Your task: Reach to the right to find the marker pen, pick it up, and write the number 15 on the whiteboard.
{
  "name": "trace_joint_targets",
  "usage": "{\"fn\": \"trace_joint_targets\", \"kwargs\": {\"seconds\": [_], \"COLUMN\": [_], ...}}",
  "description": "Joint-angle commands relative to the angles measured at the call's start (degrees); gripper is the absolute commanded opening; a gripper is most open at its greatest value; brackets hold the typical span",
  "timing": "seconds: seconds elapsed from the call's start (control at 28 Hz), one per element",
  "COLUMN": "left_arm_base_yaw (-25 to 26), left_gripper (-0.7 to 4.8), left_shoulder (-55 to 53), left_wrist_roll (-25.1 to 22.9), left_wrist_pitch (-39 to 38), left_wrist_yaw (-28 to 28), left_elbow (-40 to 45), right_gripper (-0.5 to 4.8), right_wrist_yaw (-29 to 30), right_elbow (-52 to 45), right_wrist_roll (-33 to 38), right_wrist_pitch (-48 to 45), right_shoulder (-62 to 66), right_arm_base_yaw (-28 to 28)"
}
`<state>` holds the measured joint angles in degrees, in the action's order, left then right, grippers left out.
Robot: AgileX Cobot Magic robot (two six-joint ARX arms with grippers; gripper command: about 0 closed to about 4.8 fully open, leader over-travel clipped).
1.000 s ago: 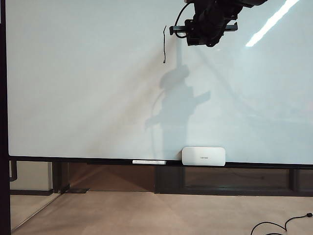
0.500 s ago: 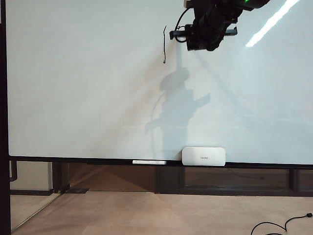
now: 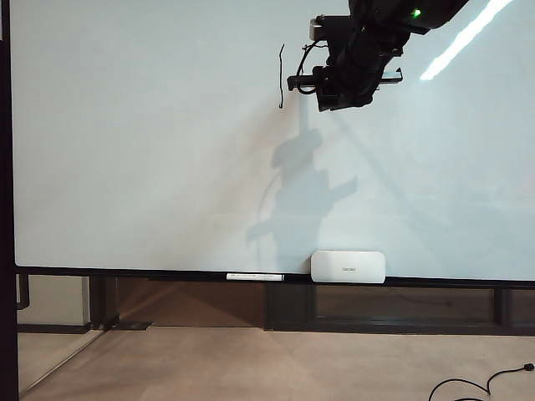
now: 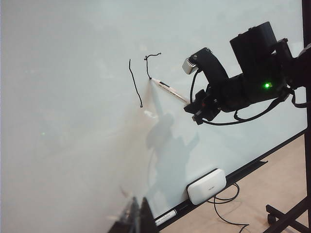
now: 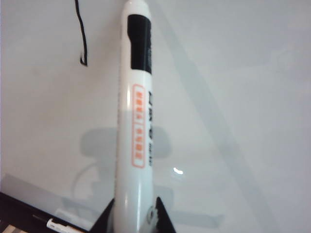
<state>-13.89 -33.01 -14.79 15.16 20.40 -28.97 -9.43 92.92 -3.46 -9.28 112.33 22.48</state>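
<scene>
Below, eraser (image 3: 348, 266) beside spare pen (image 3: 255, 276).

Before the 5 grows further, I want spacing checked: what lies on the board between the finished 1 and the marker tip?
Only the started 5; otherwise bare board between the 1 and the marker, seen in the left wrist view.

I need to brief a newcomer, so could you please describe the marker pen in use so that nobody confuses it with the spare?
High on the whiteboard, right of the drawn "1", the right gripper holds the marker pen, tip to the board. The other pen lies on the bottom rail beside the eraser block.
</scene>
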Motion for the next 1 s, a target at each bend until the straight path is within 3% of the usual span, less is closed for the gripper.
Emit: {"fn": "trace_joint_targets", "kwargs": {"seconds": [0.04,0.79,1.0], "left_arm_base_yaw": [0.0,0.0,0.0], "left_gripper": [-0.05,-0.05,-0.05], "left_shoulder": [0.1,0.1,0.1], "left_wrist_roll": [-0.3,-0.3,-0.3], "left_wrist_pitch": [0.3,0.3,0.3], "left_wrist_yaw": [0.2,0.2,0.2], "left_elbow": [-0.3,-0.3,-0.3], "right_gripper": [-0.03,-0.02,-0.02], "right_wrist_yaw": [-1.0,-1.1,-4.2], "right_elbow": [0.3,0.3,0.3], "right_wrist_roll": [0.5,0.5,0.5], "right_wrist_pitch": [0.1,0.5,0.7], "right_shoulder": [-0.2,-0.2,-0.2], "right_arm_base_yaw": [-0.1,-0.1,-0.2]}}
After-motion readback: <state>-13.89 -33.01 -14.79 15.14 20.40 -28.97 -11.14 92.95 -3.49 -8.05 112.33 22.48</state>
